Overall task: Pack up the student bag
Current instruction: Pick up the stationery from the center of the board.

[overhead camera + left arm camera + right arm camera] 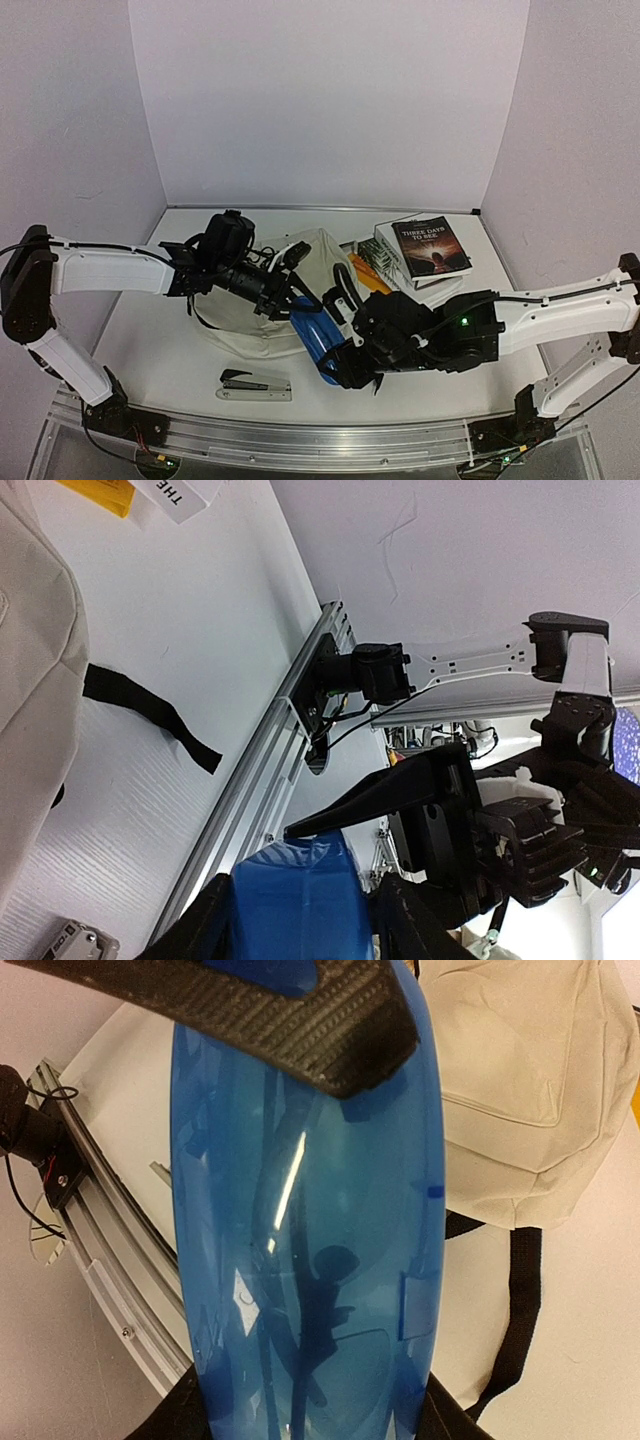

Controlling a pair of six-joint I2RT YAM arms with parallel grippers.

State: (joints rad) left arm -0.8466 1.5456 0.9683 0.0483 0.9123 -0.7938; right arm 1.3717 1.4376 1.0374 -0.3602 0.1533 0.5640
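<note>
Where the top view looks down, both arms reach inward over the table (170,340); the right gripper (340,357) clamps a blue bottle (316,342) against the student bag (322,256), mid-table. Left wrist view: the left gripper (300,925) straddles the bottle closely; contact cannot be confirmed. Right wrist view: bottle gripped, bag lying beyond it.

White bench (150,340): the cream student bag (318,255) lies at its centre. A stapler (255,385) lies at the bag's 7 o'clock, near the front edge. Stacked books (430,250) sit at 2 o'clock, with a yellow item (366,271) just beside them.
</note>
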